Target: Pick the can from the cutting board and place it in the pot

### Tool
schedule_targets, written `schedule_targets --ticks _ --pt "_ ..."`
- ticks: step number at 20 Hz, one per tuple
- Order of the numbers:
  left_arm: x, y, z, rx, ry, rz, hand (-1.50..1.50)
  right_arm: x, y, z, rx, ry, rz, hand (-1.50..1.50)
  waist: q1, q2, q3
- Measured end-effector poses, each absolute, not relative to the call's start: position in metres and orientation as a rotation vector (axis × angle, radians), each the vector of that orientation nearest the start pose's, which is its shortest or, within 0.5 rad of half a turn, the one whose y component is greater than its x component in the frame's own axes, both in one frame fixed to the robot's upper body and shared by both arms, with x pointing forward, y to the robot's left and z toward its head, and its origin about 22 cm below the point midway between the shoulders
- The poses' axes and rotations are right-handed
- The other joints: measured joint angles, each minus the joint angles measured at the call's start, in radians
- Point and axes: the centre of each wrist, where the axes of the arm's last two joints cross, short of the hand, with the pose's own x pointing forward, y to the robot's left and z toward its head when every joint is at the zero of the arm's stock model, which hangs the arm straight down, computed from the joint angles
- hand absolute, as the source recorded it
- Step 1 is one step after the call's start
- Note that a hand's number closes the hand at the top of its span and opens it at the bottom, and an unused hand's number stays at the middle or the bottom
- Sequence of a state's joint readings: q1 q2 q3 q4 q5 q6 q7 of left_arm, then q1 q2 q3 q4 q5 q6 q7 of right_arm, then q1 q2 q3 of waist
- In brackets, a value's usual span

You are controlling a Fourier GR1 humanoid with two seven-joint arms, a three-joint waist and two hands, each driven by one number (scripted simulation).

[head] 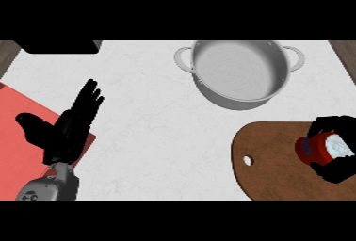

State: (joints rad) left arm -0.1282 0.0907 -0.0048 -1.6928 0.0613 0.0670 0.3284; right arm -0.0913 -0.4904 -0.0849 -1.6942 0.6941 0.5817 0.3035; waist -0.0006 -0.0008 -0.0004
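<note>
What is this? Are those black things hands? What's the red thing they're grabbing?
Yes, they are a robot's hands. The picture comes from a camera in the robot's head, looking straight down at a white kitchen counter, so you see only its arms and hands.

The left hand is open and resting over a red mat. The right hand is curled round a red can at the brown cutting board. I can't tell whether the can is lifted off the board.

Further back stands a grey pot with two handles and nothing inside. The can is meant to go in there. A dark object sits in the far left corner; I can't tell what it is.
</note>
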Motion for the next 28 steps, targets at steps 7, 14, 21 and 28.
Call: schedule_targets --ticks 7,14,21,28 --pt "0.267 0.232 0.068 0.008 -1.474 -0.022 0.00 0.272 -0.278 0.099 -0.973 -0.852 0.815 1.50 0.007 0.000 0.000" --pt "0.262 0.231 0.065 0.016 -1.473 -0.008 0.00 0.264 -0.257 0.146 -1.189 -0.946 0.669 1.50 0.000 -0.002 0.000" --pt "0.266 0.231 0.065 0.019 -1.472 -0.008 0.00 0.252 -0.240 0.217 -1.295 -1.190 0.617 1.50 0.001 -0.002 0.000" --pt "0.265 0.231 0.062 0.014 -1.468 -0.018 0.00 0.253 -0.216 0.279 -1.293 -1.446 0.580 1.50 0.008 -0.001 -0.001"
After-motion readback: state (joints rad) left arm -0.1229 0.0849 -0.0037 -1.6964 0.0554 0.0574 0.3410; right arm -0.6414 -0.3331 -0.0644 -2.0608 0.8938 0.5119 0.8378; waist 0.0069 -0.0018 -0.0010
